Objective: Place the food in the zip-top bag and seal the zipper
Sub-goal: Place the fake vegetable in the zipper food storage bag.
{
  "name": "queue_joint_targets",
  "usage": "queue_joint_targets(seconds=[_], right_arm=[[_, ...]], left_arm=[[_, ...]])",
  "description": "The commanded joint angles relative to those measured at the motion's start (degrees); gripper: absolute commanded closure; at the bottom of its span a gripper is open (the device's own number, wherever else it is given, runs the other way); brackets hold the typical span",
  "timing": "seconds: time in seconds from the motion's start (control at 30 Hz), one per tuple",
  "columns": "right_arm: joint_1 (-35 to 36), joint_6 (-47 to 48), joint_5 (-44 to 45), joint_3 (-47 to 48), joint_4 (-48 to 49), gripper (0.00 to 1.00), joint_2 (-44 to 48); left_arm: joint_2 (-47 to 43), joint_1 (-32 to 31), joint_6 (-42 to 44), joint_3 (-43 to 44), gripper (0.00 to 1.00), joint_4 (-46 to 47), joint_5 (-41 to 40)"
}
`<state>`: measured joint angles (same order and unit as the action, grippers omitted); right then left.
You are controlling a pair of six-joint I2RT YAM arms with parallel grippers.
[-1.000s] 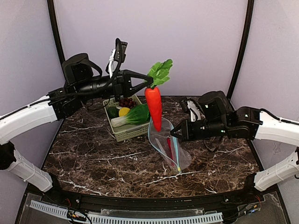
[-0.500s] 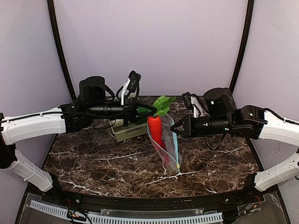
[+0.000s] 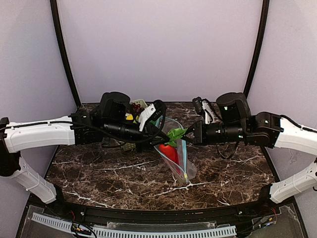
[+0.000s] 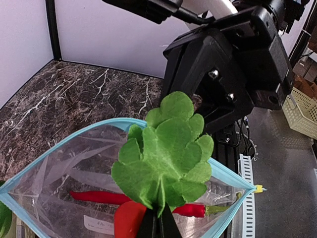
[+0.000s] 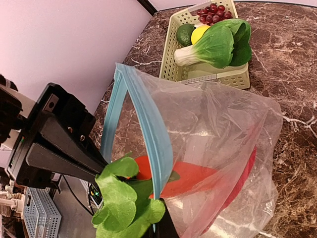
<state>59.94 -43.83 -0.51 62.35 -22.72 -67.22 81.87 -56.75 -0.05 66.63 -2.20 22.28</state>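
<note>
Leaves [image 4: 163,153] pinched in left tool [image 4: 158,225], bag [image 5: 223,124] rim clamped by right tool [image 3: 189,136]: lower carrot [image 4: 129,220] fully below zipper [image 5: 143,109], then release.

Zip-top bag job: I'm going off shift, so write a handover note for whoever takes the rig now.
Left gripper: shut on the carrot by its leaves, carrot body partly inside the zip-top bag.
Right gripper: shut on the bag's rim, holding the mouth open.
Done: one red chilli in the bag.
Left: release carrot; move bok choy, lemon, grapes and dark green piece from the basket; close the zipper.
</note>
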Motion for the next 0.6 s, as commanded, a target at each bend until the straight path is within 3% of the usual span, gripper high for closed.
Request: queue_joint_targets(seconds=[0.0, 0.57], right_arm=[[-0.3, -0.5, -0.6, 0.2, 2.1, 1.00, 0.9], [-0.3, -0.3, -1.6, 0.6, 2.6, 1.00, -0.5]], left_arm=[[0.5, -1.4, 4.3, 2.1, 0.99, -5.7, -3.0], [6.7, -5.0, 6.7, 6.5, 0.98, -12.5, -6.2]])
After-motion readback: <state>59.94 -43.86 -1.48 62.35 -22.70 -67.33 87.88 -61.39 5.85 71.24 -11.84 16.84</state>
